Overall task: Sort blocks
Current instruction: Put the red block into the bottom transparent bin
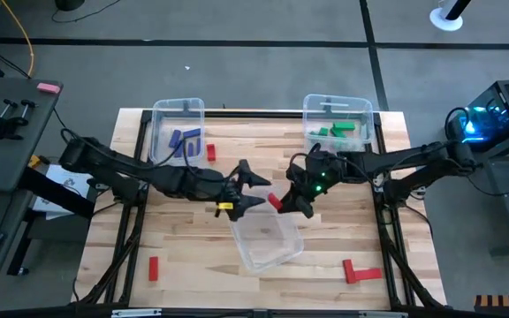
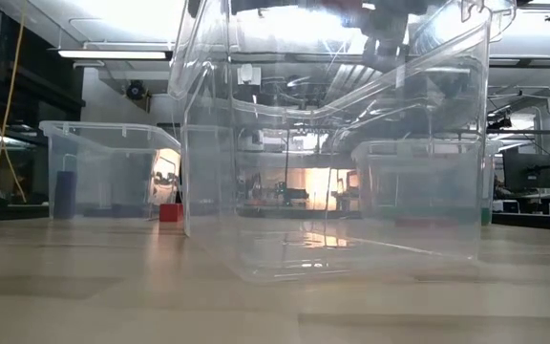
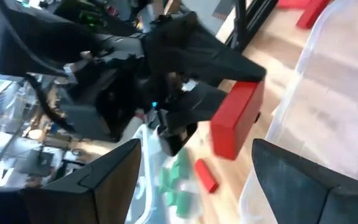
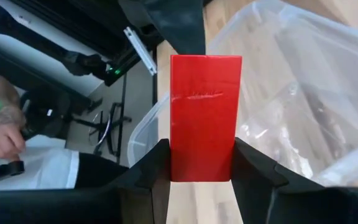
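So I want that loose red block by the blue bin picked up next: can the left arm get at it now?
Probably yes. The left gripper is open and empty, and the red block lies on bare table beside the blue bin, with nothing over it.

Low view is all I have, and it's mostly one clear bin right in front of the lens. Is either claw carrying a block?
Observer: Yes. The right claw is shut on a red block, seen between its fingers in the right wrist view.
Operator: Where is it relative to that bin?
Observer: From above, the red block sits at the far edge of the empty middle bin, not yet inside it.
Operator: And the left claw?
Observer: The left claw is open and holds nothing, just across from the right one.
Operator: Any red blocks loose?
Observer: Several, including an L-shaped red pair near the table's front right.
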Robot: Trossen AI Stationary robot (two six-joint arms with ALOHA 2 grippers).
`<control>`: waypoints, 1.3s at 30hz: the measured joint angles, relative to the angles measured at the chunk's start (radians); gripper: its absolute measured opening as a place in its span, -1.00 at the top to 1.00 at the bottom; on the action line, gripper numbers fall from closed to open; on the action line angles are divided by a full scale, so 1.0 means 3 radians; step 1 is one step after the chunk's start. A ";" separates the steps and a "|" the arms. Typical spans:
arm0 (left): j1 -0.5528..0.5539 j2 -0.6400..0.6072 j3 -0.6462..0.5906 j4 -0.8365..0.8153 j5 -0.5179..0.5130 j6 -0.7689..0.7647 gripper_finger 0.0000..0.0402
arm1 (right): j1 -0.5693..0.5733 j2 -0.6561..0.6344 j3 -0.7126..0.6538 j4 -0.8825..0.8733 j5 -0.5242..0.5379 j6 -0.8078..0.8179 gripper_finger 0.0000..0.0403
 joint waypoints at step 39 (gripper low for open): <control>-0.0176 -0.2015 -0.0468 -0.1595 -0.1179 -0.4546 -0.46 | 0.0351 0.0827 0.1921 -0.2501 0.0767 -0.1091 -0.59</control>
